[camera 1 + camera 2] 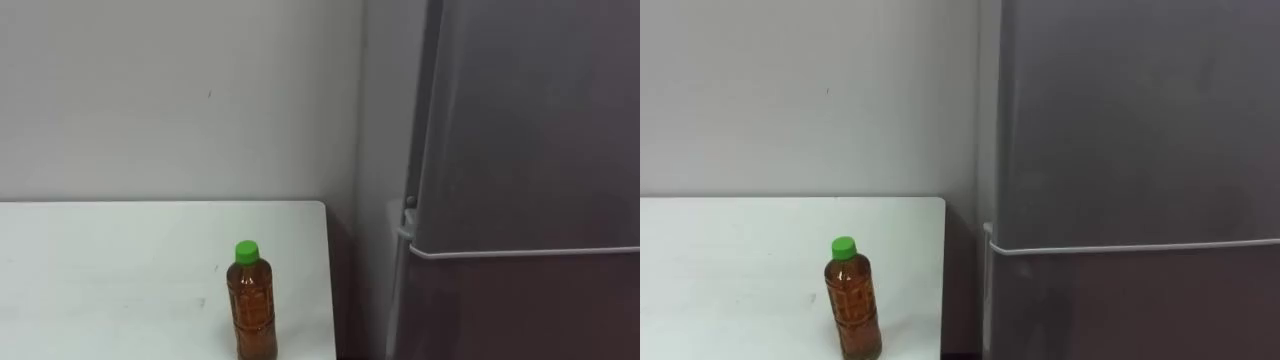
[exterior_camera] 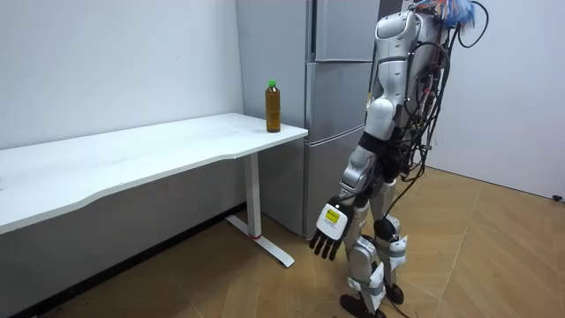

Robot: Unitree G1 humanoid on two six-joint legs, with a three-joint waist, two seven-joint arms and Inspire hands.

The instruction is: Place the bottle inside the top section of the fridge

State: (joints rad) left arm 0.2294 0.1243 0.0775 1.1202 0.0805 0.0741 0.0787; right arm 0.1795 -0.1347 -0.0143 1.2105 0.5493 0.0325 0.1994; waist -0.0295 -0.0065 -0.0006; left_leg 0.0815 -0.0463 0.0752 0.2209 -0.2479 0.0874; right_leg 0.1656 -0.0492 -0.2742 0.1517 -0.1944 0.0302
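Bottle (image 1: 250, 300) stands upright near table (image 1: 110, 270) edge, beside closed fridge (image 1: 530, 150).

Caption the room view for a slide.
Robot stands before the closed fridge, left hand hanging open, bottle upright near the white table's end beside it.

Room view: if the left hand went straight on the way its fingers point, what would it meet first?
The left hand hangs open, fingers pointing down and slightly to the room view's left. It would probably meet the wooden floor first; nothing shows in between.
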